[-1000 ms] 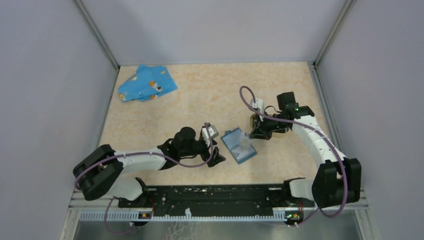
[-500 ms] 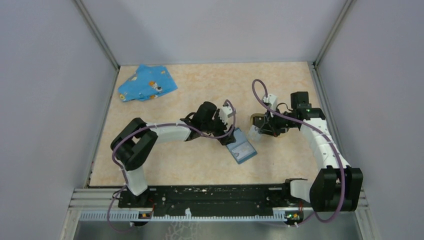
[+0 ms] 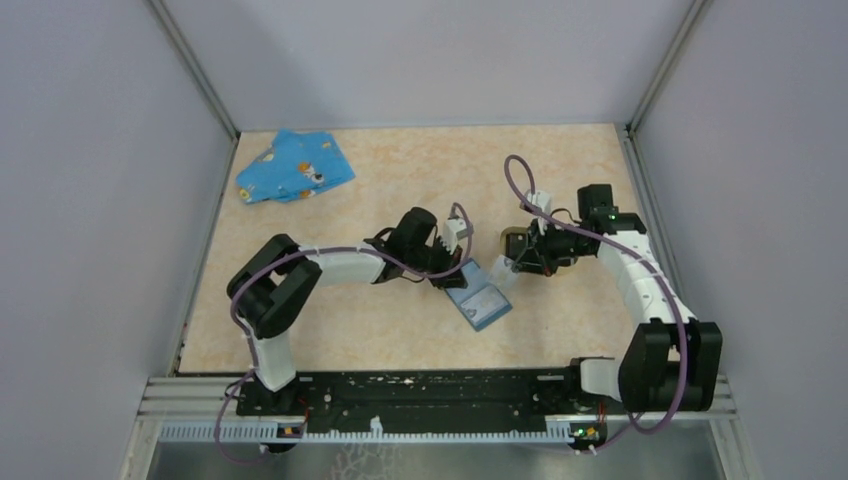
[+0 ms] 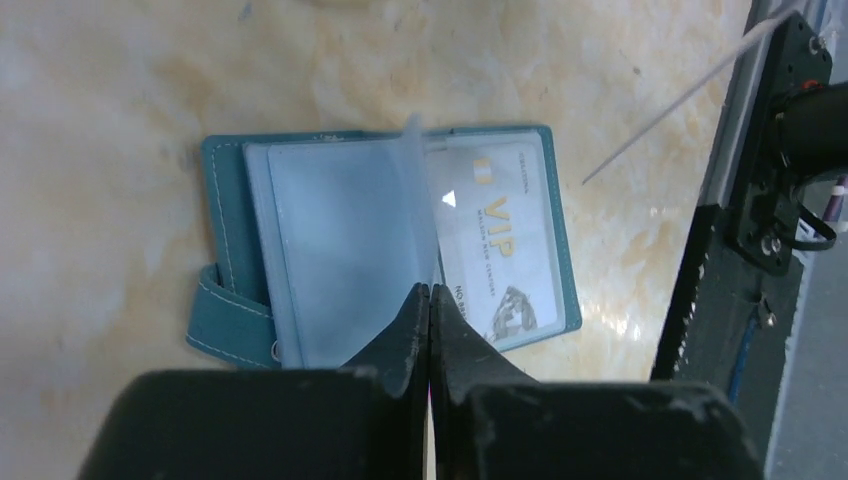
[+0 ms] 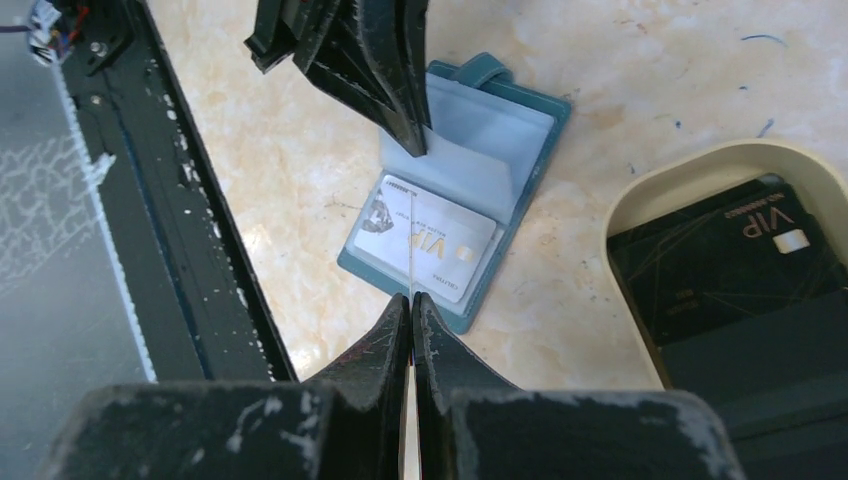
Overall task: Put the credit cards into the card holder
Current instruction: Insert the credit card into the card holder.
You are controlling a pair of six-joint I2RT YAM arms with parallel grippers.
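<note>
Your left gripper (image 4: 430, 292) is pinched shut on a clear sleeve (image 4: 340, 240) that stands up from the open blue case (image 4: 222, 210). A white VIP card (image 4: 495, 245) lies in the case's other half. Your right gripper (image 5: 411, 298) is closed on a thin pale sheet (image 5: 411, 250), which is seen edge-on; it is probably a card, but the view is too poor to be sure. The card holder (image 5: 655, 185) sits on the table (image 3: 380, 200) just beside the case. It is near your right gripper and has a black VIP card (image 5: 720, 250) inside.
</note>
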